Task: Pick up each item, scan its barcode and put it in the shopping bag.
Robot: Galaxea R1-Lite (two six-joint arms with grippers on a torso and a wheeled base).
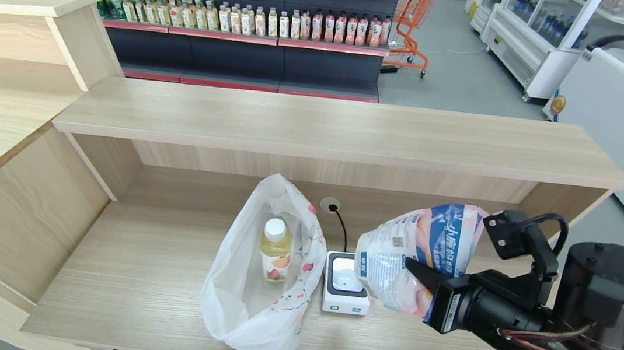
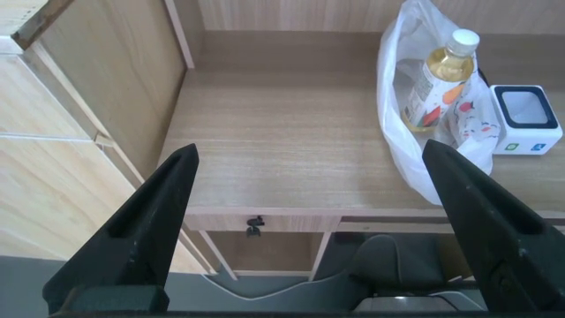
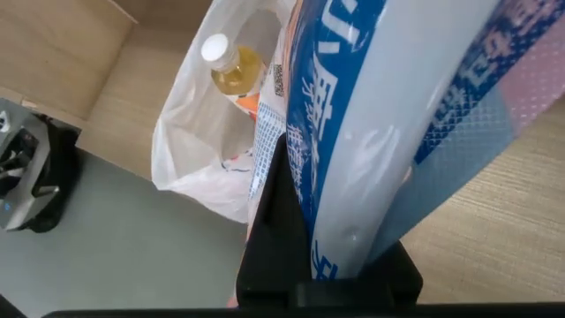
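Holding the snack packet [image 1: 416, 240] tilted above the scanner [image 1: 345, 284], the right tool [image 1: 416, 274] clamps it, likely for the barcode read. The shopping bag [image 1: 249, 314], bottle [image 1: 275, 250] inside, stands just left on the desk [image 1: 130, 272]. Left wrist view: the left tool [image 2: 311, 157] hangs spread wide, spare. Right wrist view: packet pinched, bag mouth gaping beyond.

The counter [image 1: 130, 272] is pale wood-grain board with a smooth matt face. The shopping bag [image 1: 226, 306] is thin, crinkled, translucent white plastic (the bottle [image 1: 275, 250] in it is clear plastic, white-capped). The packet [image 1: 422, 240] is glossy, creased printed film.
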